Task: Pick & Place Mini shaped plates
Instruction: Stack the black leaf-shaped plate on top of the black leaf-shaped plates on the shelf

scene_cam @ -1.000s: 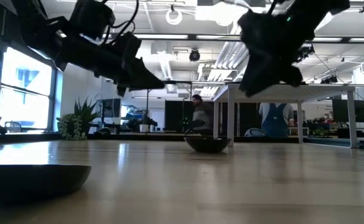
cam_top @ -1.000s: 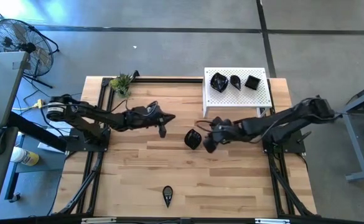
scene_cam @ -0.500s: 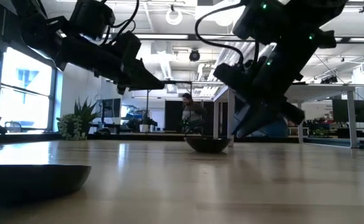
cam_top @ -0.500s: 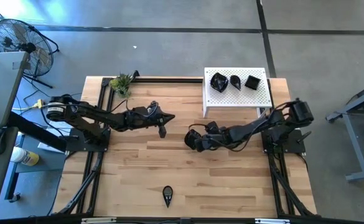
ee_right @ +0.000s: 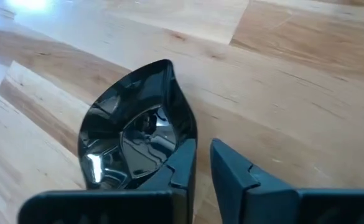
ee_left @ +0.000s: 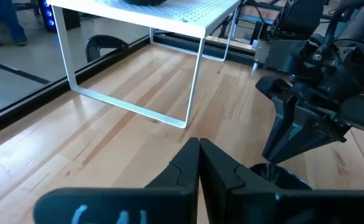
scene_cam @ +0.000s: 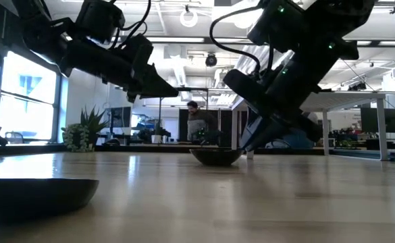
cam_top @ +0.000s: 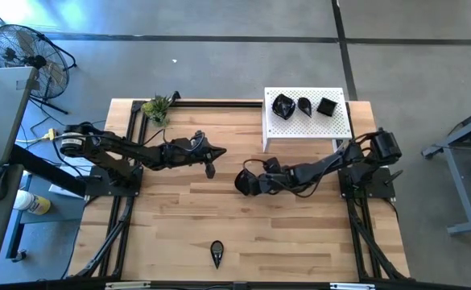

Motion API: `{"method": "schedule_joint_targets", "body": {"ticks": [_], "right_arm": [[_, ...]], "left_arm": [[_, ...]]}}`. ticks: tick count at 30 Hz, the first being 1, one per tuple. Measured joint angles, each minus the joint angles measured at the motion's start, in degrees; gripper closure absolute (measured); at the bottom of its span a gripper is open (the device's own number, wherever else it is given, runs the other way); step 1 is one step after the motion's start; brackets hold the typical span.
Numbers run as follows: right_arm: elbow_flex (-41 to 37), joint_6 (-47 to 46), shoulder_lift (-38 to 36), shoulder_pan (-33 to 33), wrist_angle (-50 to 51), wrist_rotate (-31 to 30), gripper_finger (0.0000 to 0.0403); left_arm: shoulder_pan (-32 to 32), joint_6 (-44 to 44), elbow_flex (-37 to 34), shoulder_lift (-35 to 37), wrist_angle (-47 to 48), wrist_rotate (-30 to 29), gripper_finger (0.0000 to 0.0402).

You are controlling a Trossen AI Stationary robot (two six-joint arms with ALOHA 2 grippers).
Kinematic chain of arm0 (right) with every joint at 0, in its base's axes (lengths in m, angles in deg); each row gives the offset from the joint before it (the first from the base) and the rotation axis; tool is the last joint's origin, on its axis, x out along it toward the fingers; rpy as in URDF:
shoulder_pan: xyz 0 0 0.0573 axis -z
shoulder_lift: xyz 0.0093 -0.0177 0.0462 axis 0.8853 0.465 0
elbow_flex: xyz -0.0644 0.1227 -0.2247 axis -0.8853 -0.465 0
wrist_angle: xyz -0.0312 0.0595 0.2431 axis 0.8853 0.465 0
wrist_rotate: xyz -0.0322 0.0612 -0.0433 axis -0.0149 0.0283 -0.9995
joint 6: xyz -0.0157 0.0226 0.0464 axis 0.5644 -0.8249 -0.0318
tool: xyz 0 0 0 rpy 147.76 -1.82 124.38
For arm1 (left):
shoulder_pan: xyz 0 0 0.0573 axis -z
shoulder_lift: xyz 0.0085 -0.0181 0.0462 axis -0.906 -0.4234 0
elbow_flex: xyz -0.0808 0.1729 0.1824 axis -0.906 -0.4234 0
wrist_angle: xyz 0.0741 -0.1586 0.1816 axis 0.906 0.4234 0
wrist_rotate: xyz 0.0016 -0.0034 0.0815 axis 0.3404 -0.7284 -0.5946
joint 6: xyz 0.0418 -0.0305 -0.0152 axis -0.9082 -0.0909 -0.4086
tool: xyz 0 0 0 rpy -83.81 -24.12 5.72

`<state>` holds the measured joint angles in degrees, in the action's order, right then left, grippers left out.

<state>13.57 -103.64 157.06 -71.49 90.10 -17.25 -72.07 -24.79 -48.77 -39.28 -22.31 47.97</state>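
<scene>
We see the right fingers [ee_right: 197,165] slightly apart at the rim of a teardrop plate [ee_right: 135,130] at mid-frame on the surface [cam_top: 299,234]; glossy, stiff, light, likely slippery. Left fingers [ee_left: 198,163] together.

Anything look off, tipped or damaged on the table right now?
Nothing stands out. Three plates sit on the white platform, one teardrop plate lies alone near the front edge, and the right hand is at a teardrop plate mid-table, one finger over its rim.

open: bare table [cam_top: 299,234] front-right | blocked: white platform [cam_top: 307,127] back-right, plant [cam_top: 158,107] back-left
</scene>
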Motion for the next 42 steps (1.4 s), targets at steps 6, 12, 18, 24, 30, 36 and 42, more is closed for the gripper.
{"method": "schedule_joint_targets", "body": {"ticks": [6, 12, 18, 24, 30, 36, 42], "right_arm": [[0.0, -0.7, 0.0, 0.2, -2.9, 2.7, 0.0364], [0.0, -1.5, 1.5, 0.5, -2.9, 3.0, 0.0311], [0.0, 1.2, 5.1, 1.5, -9.0, 5.4, 0.0301], [0.0, 2.5, 5.1, 1.8, -9.7, 5.3, 0.0347], [0.0, 3.0, 4.4, 1.7, -10.0, 5.9, 0.0398], [0.0, 6.9, -1.3, 2.4, -7.9, 7.5, 0.0396], [0.0, 11.2, -12.3, 4.7, -0.1, 7.6, 0.0397]], "left_arm": [[0.0, 0.0, 0.0, 0.0, 0.0, 0.0, 0.0396], [0.0, 0.0, 0.0, 0.0, 0.0, 0.1, 0.0396], [0.0, 0.1, 0.0, 0.0, 0.1, 0.5, 0.0396], [0.0, 0.2, 0.0, 0.0, 0.1, 0.5, 0.0396], [0.0, 0.2, 0.0, 0.0, 0.2, 0.5, 0.0396], [0.0, -0.2, 0.0, 0.0, 0.6, 0.5, 0.0396], [0.0, -0.4, 0.0, 0.0, 1.6, 0.0, 0.0396]]}}
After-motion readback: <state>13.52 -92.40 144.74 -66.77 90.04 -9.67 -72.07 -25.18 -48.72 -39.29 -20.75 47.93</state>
